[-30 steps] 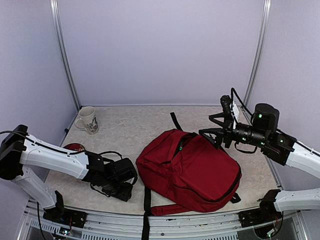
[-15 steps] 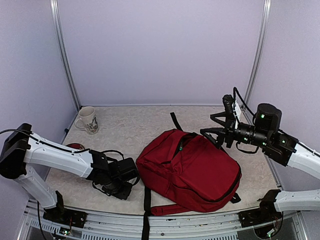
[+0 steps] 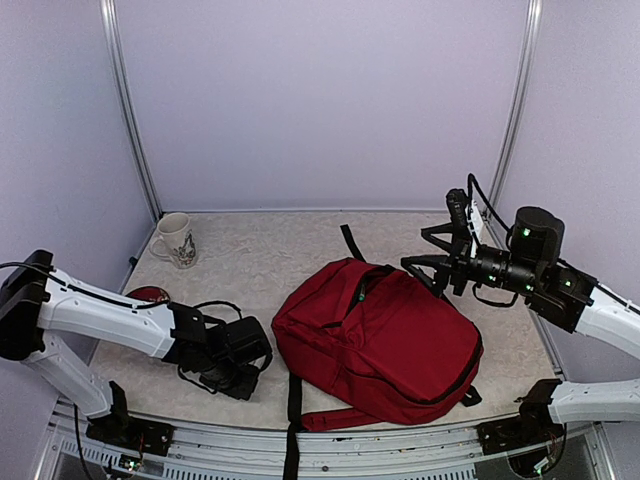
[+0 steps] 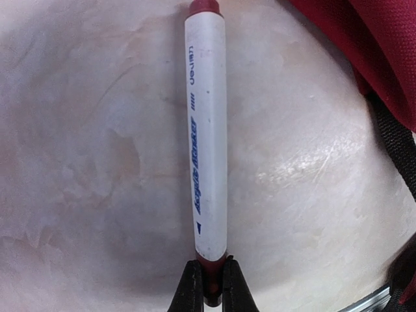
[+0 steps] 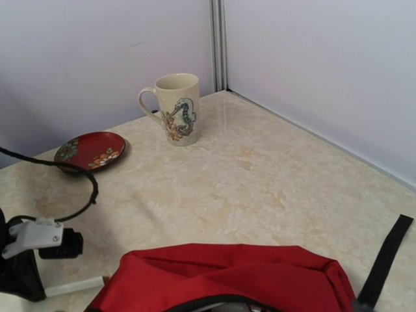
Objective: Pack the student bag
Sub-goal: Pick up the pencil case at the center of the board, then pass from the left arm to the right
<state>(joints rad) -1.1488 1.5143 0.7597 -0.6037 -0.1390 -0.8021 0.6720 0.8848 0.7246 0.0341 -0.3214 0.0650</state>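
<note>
We see student bag (image 3: 380, 340) lying flat on counter (image 3: 260, 250), centre-right. Left gripper (image 4: 209, 289) low, just left of bag, jaws pinching red end of white marker (image 4: 207, 130) lying on counter. Right gripper (image 3: 425, 262) hovers above bag's far edge, jaws wide.

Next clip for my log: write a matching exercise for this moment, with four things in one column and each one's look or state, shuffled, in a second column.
Things:
1. marker
2. mug
3. plate
4. student bag

Look or state:
A. cream, seahorse picture, upright near the far corner
B. white barrel with red ends, pinched at one end by the left gripper
C. dark red fabric with black straps, lying mid-table
D. red with a flower pattern, flat on the table

Pairs: 1-B, 2-A, 3-D, 4-C
</note>
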